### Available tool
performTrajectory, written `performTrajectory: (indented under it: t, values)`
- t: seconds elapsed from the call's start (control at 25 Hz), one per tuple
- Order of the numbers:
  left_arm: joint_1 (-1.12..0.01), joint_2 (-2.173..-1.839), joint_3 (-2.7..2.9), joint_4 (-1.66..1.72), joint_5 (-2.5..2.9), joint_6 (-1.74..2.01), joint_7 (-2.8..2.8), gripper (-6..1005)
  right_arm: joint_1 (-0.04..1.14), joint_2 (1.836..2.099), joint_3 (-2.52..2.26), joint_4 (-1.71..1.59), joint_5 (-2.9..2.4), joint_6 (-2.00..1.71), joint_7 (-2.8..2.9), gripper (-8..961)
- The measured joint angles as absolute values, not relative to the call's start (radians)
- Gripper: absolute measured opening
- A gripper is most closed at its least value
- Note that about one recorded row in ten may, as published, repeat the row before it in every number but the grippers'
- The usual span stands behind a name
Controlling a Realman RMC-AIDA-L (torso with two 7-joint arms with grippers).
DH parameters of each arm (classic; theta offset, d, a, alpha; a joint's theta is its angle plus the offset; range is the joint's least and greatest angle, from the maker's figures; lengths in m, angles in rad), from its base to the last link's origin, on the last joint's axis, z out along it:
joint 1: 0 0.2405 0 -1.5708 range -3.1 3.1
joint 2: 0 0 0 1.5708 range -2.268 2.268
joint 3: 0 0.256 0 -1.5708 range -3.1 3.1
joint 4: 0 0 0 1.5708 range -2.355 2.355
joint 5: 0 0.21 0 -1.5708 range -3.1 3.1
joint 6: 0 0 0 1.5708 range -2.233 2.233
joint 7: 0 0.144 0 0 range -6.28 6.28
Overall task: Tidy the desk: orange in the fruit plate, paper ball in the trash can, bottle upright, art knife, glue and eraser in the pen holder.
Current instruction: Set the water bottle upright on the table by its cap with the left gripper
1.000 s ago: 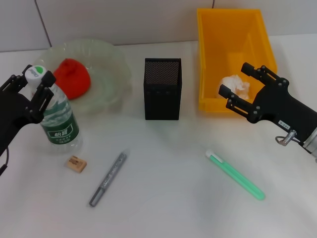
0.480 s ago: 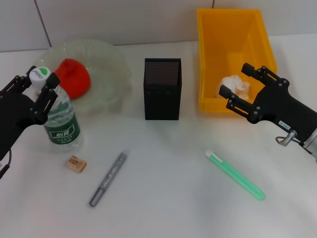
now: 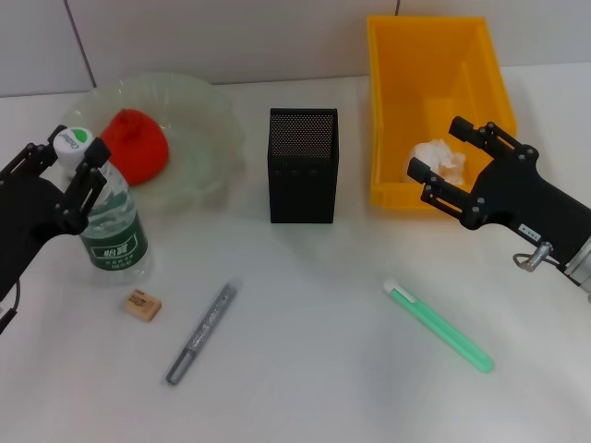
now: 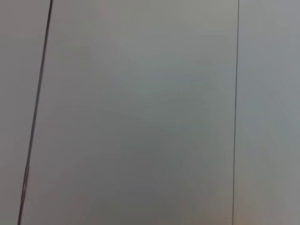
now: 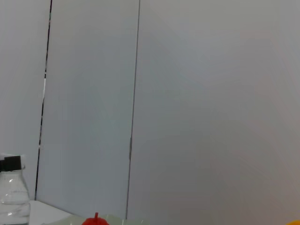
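Trash can (image 3: 441, 55): yellow bin, upper right of the head view; paper ball (image 3: 441, 159) lies inside.
Fruit plate (image 3: 214, 115): upper left, holding the orange (image 3: 136, 145).
Right gripper (image 3: 452, 164): right of frame, beside the bin, fingers spread, holding nothing.
Left gripper (image 3: 57, 180): left edge, fingers apart either side of the bottle neck, seemingly clamped.
Bottle (image 3: 102, 214): upright at left; likely light, smooth plastic, squashy, best held at the neck.
Pen holder (image 3: 303, 165): centre, black mesh.
Art knife (image 3: 440, 327), glue (image 3: 201, 333), eraser (image 3: 142, 304): on the desk; small, rigid, light.
Change: bottle now more upright than a second ago.
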State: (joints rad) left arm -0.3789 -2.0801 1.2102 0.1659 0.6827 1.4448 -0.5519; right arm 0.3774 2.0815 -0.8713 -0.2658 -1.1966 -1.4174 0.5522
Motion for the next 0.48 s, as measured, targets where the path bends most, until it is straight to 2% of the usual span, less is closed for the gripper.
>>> performTrajectory:
  t: [0.48]
  values:
    - [-0.379, -2.08, 1.21, 0.155, 0.683, 1.443, -0.53, 553, 0.378, 2.082, -0.871, -0.267, -1.197, -1.417, 0.552, 766]
